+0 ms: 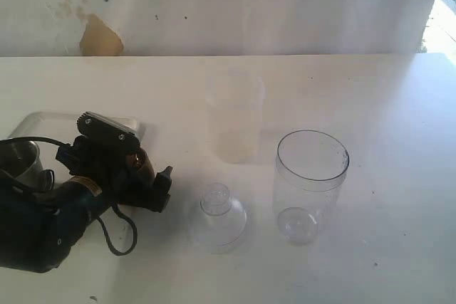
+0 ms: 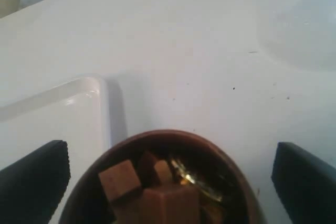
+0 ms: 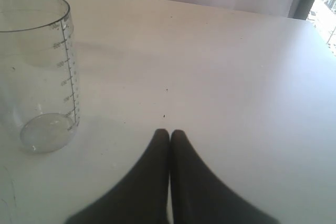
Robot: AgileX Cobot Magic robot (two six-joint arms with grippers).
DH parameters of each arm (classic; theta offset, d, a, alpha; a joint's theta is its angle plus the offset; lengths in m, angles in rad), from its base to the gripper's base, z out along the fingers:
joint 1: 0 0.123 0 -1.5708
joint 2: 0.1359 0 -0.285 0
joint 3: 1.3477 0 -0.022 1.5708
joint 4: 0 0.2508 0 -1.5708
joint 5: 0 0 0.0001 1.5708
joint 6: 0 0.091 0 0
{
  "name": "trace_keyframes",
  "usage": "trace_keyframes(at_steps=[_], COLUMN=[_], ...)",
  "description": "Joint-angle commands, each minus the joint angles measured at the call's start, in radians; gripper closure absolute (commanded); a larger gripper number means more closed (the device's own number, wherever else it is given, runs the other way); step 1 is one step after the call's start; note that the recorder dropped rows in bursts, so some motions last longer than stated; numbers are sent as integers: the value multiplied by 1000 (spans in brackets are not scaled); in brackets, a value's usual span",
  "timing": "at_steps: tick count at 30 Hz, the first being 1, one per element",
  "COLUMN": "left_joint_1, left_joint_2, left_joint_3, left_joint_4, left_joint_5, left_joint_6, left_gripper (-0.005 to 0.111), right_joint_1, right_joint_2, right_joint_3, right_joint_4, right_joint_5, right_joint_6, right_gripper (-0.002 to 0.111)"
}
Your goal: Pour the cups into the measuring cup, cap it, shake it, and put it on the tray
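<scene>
Straddles the upright wooden cup (image 2: 168, 142) beside the tray (image 2: 98, 85) corner with the left end effector (image 2: 170, 156) wide open, untouching.

Wooden cup (image 2: 233, 174) looks matt, tumbler (image 1: 21, 161) brushed steel, measuring cup (image 1: 310, 183) clear plastic, tray (image 2: 63, 106) glossy white plastic.

Lid (image 1: 222, 213) lies between left claw (image 2: 168, 182) and measuring cup (image 1: 311, 176).

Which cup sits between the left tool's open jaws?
The small rounded brown wooden cup, filled with brown cubes; the tapered brushed-steel tumbler stands outside the jaws.
</scene>
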Motion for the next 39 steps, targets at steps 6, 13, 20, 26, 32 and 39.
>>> trace_keyframes(at_steps=[6, 13, 20, 26, 32, 39], left_joint_1=[0, 0, 0, 0, 0, 0], left_joint_2=[0, 0, 0, 0, 0, 13], left_joint_3=[-3, -3, -3, -3, -3, -3], left_joint_4=[-1, -1, -1, -1, 20, 41], left_joint_5=[-17, -17, -17, -17, -19, -26], left_joint_6=[2, 2, 2, 2, -13, -201], left_gripper=[2, 2, 2, 2, 2, 2], right_joint_1=[0, 0, 0, 0, 0, 0], right_joint_2=[-4, -4, -4, -4, -4, -4], right_joint_3=[1, 1, 1, 1, 1, 1], right_joint_4=[-2, -2, -2, -2, -2, -2], right_joint_5=[-13, -13, -13, -13, -13, -13], right_joint_6=[2, 2, 2, 2, 2, 2], right_gripper=[108, 108, 108, 108, 108, 108])
